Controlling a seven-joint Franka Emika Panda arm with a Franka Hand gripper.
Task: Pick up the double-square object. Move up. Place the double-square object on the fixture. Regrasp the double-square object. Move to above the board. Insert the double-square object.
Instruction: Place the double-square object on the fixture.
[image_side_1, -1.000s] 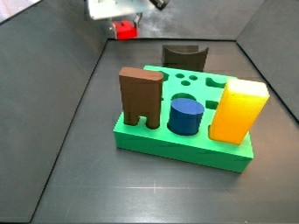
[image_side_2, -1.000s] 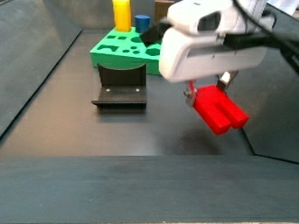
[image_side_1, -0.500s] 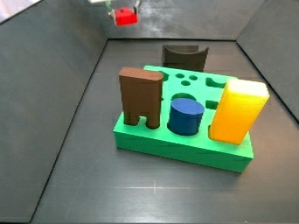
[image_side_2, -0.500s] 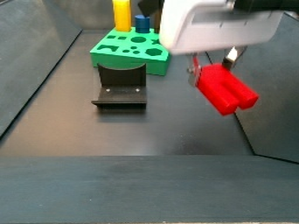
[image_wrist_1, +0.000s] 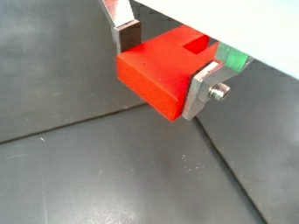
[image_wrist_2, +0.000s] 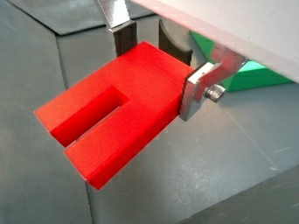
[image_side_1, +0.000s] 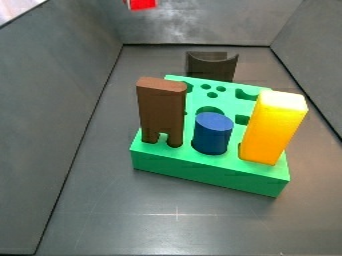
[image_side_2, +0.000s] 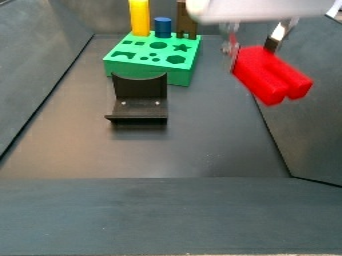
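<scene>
My gripper (image_side_2: 254, 44) is shut on the red double-square object (image_side_2: 271, 76) and holds it high above the dark floor, to the right of the fixture (image_side_2: 138, 100). In both wrist views the silver fingers (image_wrist_1: 205, 84) (image_wrist_2: 204, 84) clamp the red block (image_wrist_1: 162, 73) (image_wrist_2: 110, 119) from two sides. In a side view only the block's lower edge (image_side_1: 140, 4) shows at the top of the frame. The dark fixture (image_side_1: 210, 63) stands behind the green board (image_side_1: 201, 166), which also shows in a side view (image_side_2: 154, 62).
On the board stand a brown notched block (image_side_1: 160, 110), a blue cylinder (image_side_1: 210, 132) and a tall yellow block (image_side_1: 274, 125). Dark sloping walls enclose the floor on both sides.
My gripper has risen with the red block in it, almost out of the top of a side view. The board, fixture and other blocks have not moved.
</scene>
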